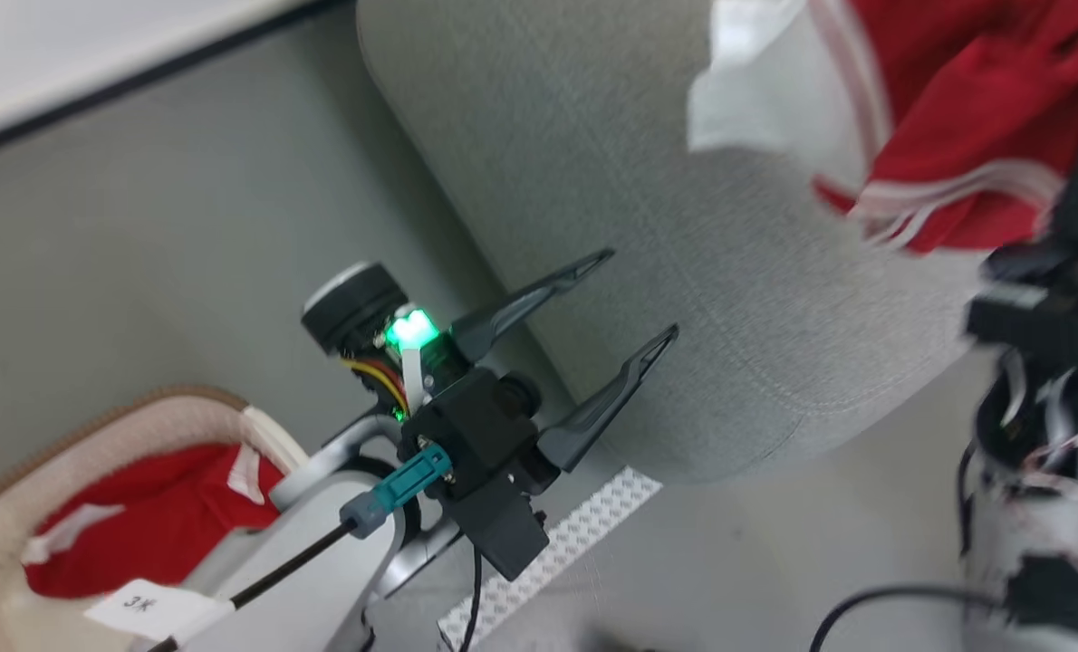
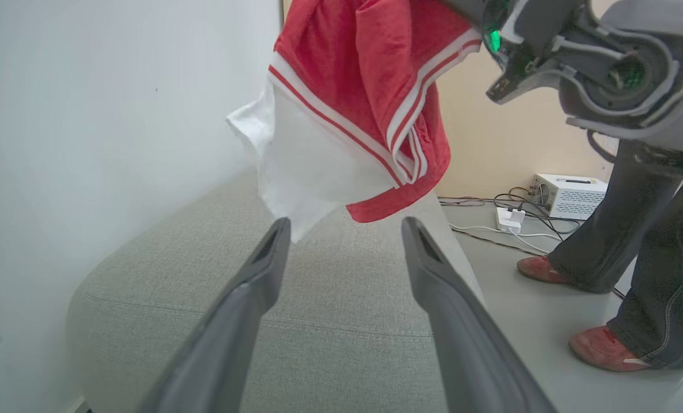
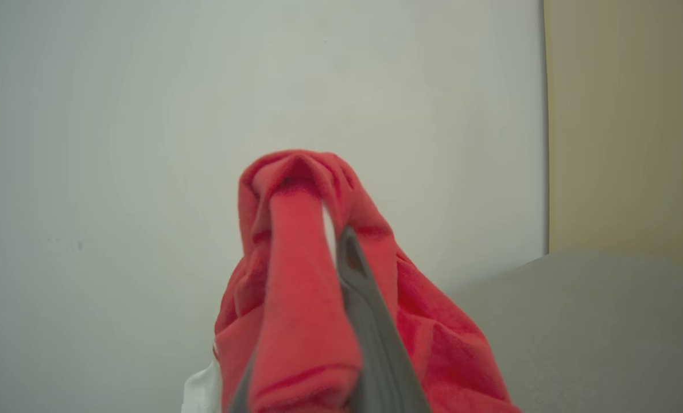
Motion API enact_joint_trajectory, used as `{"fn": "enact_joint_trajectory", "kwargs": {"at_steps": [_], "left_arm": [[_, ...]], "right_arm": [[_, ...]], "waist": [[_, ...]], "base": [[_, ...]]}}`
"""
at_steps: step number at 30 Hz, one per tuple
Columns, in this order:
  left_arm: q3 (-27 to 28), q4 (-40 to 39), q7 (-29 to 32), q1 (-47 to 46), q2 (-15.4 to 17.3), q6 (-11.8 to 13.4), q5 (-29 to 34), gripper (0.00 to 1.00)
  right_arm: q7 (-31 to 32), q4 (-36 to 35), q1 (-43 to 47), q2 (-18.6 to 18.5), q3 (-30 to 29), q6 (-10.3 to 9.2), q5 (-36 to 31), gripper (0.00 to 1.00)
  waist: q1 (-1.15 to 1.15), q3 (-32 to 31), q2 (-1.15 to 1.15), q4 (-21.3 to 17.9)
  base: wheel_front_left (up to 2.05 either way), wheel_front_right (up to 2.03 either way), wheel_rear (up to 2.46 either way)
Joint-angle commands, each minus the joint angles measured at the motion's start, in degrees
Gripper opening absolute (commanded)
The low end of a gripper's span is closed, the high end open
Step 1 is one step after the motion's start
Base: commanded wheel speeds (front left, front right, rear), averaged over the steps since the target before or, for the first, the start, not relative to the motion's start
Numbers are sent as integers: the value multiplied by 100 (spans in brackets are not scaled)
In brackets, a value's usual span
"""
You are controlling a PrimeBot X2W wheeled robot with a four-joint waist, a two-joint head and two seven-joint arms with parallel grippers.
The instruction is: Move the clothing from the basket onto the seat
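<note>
Above the seat (image 1: 684,272), right gripper (image 3: 330,229) pinches the red garment (image 3: 295,287).

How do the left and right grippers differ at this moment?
The left gripper is open, its fingers spread with nothing between them; the right gripper is shut on a red and white garment. The left gripper is low, beside the seat's rounded end; the right gripper is higher and holds the garment up over the seat. Both have long dark fingers.

Person's legs (image 2: 634,241) in red shoes (image 2: 548,269) near white box (image 2: 571,195) and floor cables (image 2: 473,202)
</note>
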Motion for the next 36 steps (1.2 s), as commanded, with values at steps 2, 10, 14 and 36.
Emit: {"fn": "enact_joint_trajectory", "kwargs": {"at_steps": [2, 10, 14, 36], "left_arm": [[-99, -146, 134, -255, 105, -5, 40, 100], [-326, -365, 509, -805, 367, -11, -2, 100], [-423, -463, 652, -1049, 468, -13, -35, 100], [-478, -577, 740, -691, 891, 182, -233, 100]], "right_arm": [[-6, 78, -438, -122, -268, 4, 153, 0], [-5, 709, -1625, -643, -841, 4, 636, 0], [-5, 1153, -2216, -921, -1058, 4, 936, 0], [-5, 5613, -3345, -1685, 572, 3, 1455, 0]], "waist": [[-1, 849, -1, 139], [-1, 1544, -1, 198], [-1, 1817, -1, 218], [-1, 1841, -1, 242]], "base": [[0, 0, 0], [0, 0, 0], [0, 0, 0], [0, 0, 0]]}}
